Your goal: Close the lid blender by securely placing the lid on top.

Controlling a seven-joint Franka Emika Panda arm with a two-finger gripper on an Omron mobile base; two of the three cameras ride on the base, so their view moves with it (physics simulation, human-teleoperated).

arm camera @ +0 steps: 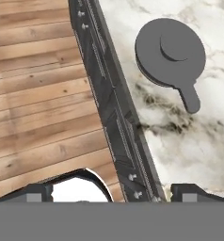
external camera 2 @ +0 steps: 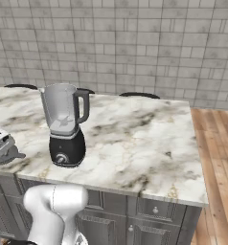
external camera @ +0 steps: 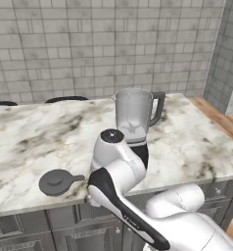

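The white-and-brown marble countertop (external camera: pixel 35 132) is spanning the scene, dark cabinet fronts (arm camera: pixel 115 117) running under its edge. The clear grey-tinted blender jar on its black knobbed base (external camera 2: pixel 64 125) is standing open-mouthed near the front edge. The flat round dark-grey lid with a side tab (arm camera: pixel 171 52) is lying on the marble by the edge, well apart from the gripper (arm camera: pixel 111 192), whose tips are sitting wide apart, nothing between. The right base view is showing the base knob; the left is showing the lid (external camera: pixel 58 181).
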